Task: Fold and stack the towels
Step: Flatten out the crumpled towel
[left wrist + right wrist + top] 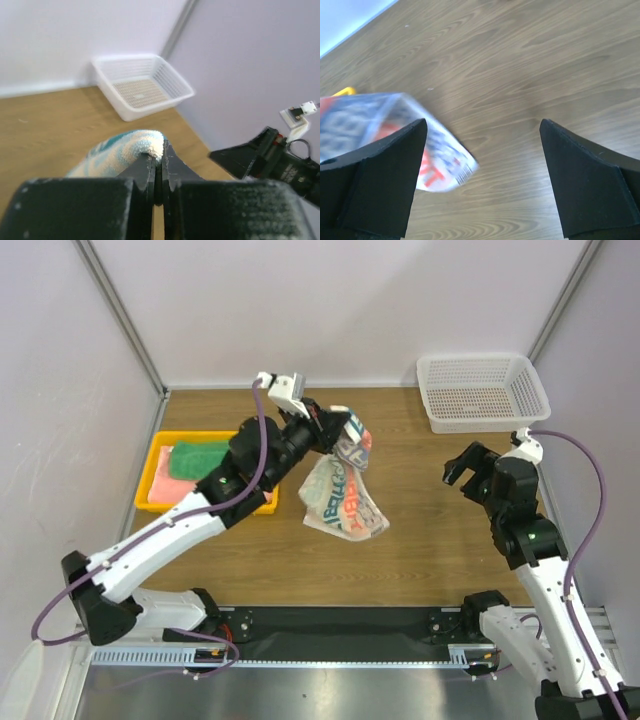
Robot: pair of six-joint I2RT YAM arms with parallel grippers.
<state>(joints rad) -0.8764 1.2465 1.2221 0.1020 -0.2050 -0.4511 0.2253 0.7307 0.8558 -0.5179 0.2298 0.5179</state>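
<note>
One limp, nubby patterned towel (340,502) between slim black left fingers (145,176).

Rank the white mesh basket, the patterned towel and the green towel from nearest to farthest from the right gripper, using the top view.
From the right gripper:
1. White mesh basket, just beyond it, back right.
2. Patterned towel, to its left at mid-table, hanging from the left gripper.
3. Green towel, far left, in the yellow tray.
</note>
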